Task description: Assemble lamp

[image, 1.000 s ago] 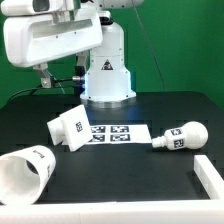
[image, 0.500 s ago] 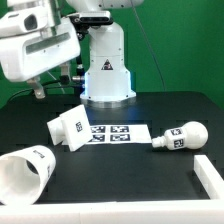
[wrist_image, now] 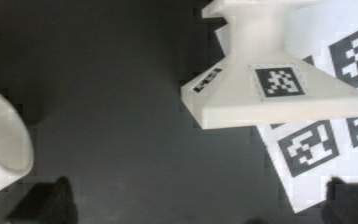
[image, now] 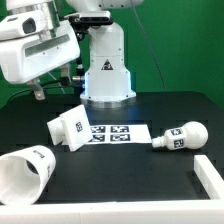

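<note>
We see the lamp as three separate white plastic parts, each with black-and-white square tags, all lying down. One blocky base (image: 68, 128) lies about mid-table and touches the marker board (image: 112, 134). One round-headed bulb (image: 180, 137) lies toward the edge at the exterior view's right. One tapered shade (image: 25, 172) lies at the near corner on the exterior view's left. The gripper (wrist_image: 197, 200) has its jaws spread wide and holds nothing.

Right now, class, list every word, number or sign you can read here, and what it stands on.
Words or numbers: none readable.
Dark triangle sign on the white robot pedestal: too small to read.
Square black-and-white tags, patterns only, on the blocky white lamp base, round-headed white bulb, tapered white shade and flat white marker board.
</note>
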